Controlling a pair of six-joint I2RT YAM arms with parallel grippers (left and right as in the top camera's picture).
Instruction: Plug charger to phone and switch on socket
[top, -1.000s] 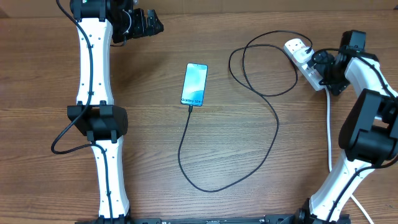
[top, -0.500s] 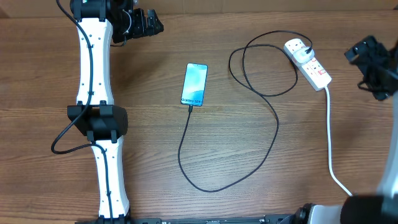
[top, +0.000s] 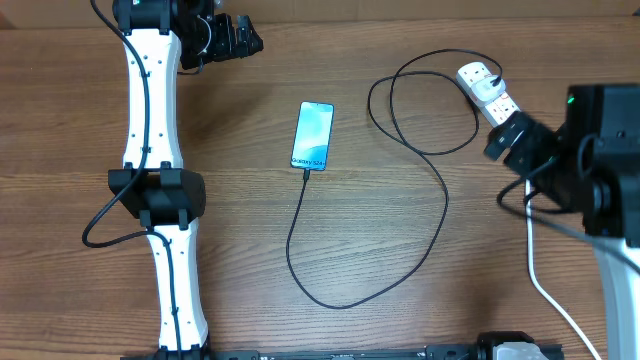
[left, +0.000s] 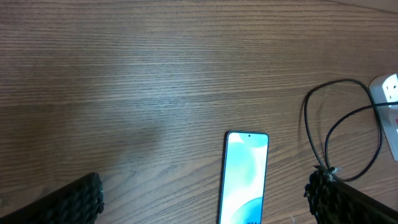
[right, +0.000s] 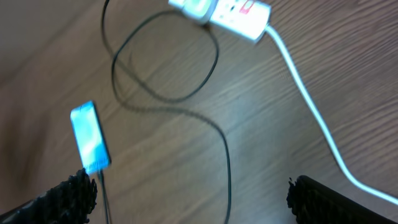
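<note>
right gripper (right: 191, 186): jaws spread wide, nothing in them. socket (right: 230, 17) sits at the top edge of its wrist view, well apart from both fingers (frame is blurred, red mark (right: 245, 7) just readable). overhead: this gripper covers the socket's lower-right end at the right of frame. white cord (top: 530, 250) runs down from under it toward the lower right. white plug (top: 497, 80) is in the socket's upper-left end. charger cable (top: 446, 205) loops left of the socket, sweeps down through mid-frame and comes up to the phone (top: 312, 136), tip at its lower short edge. phone lies flat, screen lit, centre-left, well apart from the right gripper. left gripper (left: 205, 186): also wide open, empty. phone's top half shows between its fingertips in the wrist view, touching neither. overhead puts it at the upper left, well apart from the phone.
</note>
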